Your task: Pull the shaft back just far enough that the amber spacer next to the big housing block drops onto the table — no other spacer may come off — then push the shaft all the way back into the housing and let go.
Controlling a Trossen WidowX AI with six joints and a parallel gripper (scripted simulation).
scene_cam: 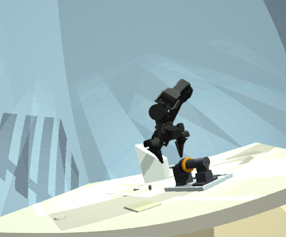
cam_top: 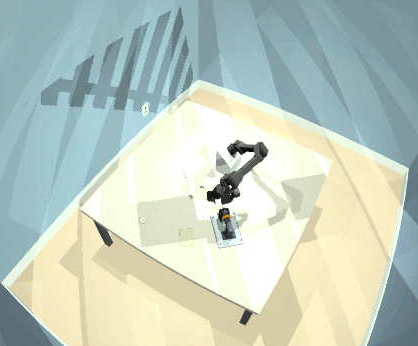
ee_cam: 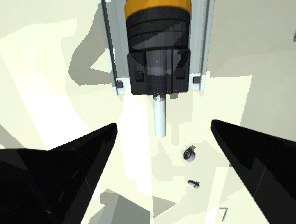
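Observation:
The amber spacer (cam_top: 225, 217) (scene_cam: 187, 165) (ee_cam: 160, 6) sits as a ring around the dark cylinder assembly, up off the table. A dark block (scene_cam: 182, 176) (ee_cam: 159, 75) and another dark block (scene_cam: 204, 176) carry the assembly on a pale metal base plate (cam_top: 239, 237) (scene_cam: 187, 188). Which block is the big housing is hard to tell. The silver shaft (ee_cam: 159, 120) sticks out of the near block toward the gripper in the wrist view. My gripper (scene_cam: 172, 159) (ee_cam: 162, 125) is wide open and empty, above the shaft end, with the shaft's tip between the finger lines in the wrist view.
A white upright panel (scene_cam: 153, 168) stands behind the gripper in the exterior view. Small dark parts (scene_cam: 150, 187) (ee_cam: 189, 154) lie near the shaft end. A pale flat pad (cam_top: 186, 237) (scene_cam: 143, 206) and a small pale ring (cam_top: 142, 218) (scene_cam: 59, 217) lie on the table.

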